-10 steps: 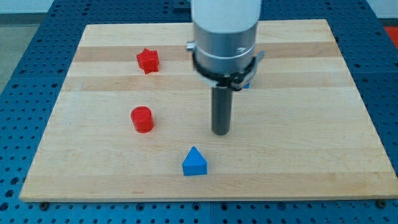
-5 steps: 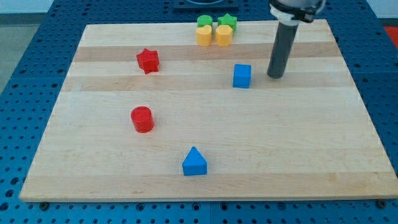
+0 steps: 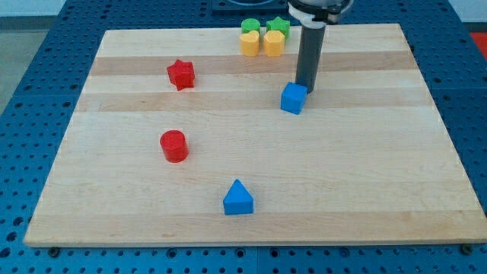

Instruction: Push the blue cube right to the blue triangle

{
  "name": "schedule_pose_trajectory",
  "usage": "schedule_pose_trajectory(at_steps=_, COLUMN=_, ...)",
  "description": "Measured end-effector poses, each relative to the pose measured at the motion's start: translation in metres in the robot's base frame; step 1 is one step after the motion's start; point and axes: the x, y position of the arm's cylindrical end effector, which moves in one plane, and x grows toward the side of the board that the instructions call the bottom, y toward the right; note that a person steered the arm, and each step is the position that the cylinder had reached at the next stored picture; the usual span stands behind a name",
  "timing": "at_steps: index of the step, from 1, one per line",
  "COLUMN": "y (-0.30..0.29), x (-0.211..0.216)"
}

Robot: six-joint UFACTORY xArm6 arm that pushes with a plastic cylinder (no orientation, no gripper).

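The blue cube point(image 3: 293, 99) sits on the wooden board, right of centre toward the view's top, turned slightly askew. My tip point(image 3: 306, 90) stands right against its upper right corner, touching it. The blue triangle point(image 3: 238, 198) lies near the view's bottom, below and to the left of the cube, well apart from it.
A red star point(image 3: 181, 74) and a red cylinder point(image 3: 174, 145) lie on the view's left half. A green cylinder point(image 3: 250, 27), green star point(image 3: 278, 26), yellow block point(image 3: 249, 43) and yellow heart point(image 3: 274, 43) cluster at the top edge, just left of the rod.
My tip moved from the board's middle to the cube's right side, then left against its upper right corner. The cube has shifted slightly down-left and rotated.
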Motion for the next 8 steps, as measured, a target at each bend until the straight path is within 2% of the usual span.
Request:
schedule_pose_trajectory(at_steps=3, y=-0.032, x=0.011)
schedule_pose_trajectory(at_steps=8, y=-0.032, x=0.094)
